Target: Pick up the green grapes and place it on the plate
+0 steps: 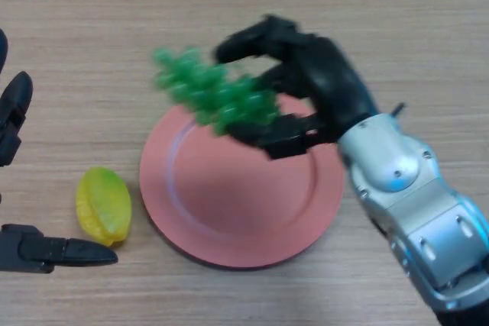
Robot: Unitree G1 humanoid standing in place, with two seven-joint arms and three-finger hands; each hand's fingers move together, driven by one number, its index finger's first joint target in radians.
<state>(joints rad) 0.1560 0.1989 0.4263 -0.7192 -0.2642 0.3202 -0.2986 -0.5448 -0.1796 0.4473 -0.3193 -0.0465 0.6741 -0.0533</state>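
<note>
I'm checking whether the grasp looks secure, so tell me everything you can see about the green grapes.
The green grapes are a bunch of small, glossy, bright green balls, plastic-looking. The bunch lies roughly sideways, its tip pointing to the view's left. The right hand is curled round its right end, fingers above and thumb below. It appears lifted over the far rim of the pink plate, with the left end hanging out past the rim over the wooden table. It does not touch the plate.
</note>
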